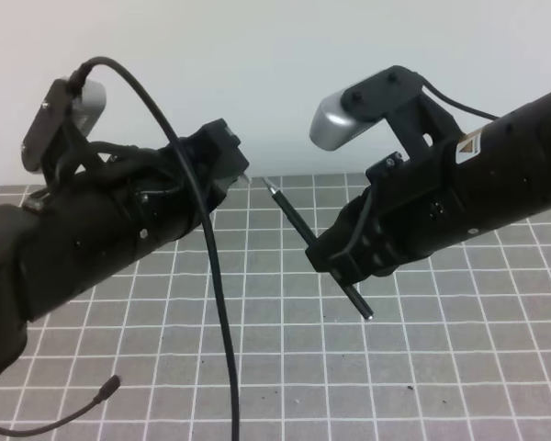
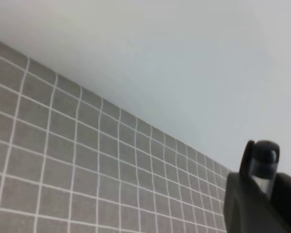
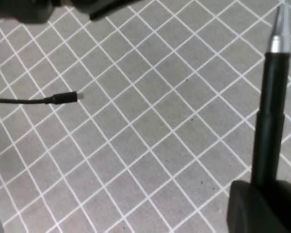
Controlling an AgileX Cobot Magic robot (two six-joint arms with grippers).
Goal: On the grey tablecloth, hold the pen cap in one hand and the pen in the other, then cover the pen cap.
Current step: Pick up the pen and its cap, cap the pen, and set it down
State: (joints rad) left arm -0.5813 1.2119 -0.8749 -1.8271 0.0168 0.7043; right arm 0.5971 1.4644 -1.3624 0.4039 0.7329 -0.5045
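The grey tablecloth [image 1: 285,367] with its white grid covers the table. Both arms hang above it and face each other. My right gripper [image 1: 338,259] is shut on the slim black pen [image 1: 298,225]. The pen's silvery tip points up-left toward my left gripper [image 1: 230,165] and stops a short way from it. In the right wrist view the pen [image 3: 271,121] rises out of the gripper [image 3: 262,204]. In the left wrist view the black pen cap [image 2: 264,158] sticks out between the shut fingers [image 2: 242,194]. In the high view the cap is mostly hidden.
A black cable [image 1: 216,303] hangs from the left wrist camera down across the cloth. A loose cable end with a small plug [image 1: 106,390] lies at the front left, and the plug [image 3: 63,98] also shows in the right wrist view. A white wall [image 1: 275,55] stands behind.
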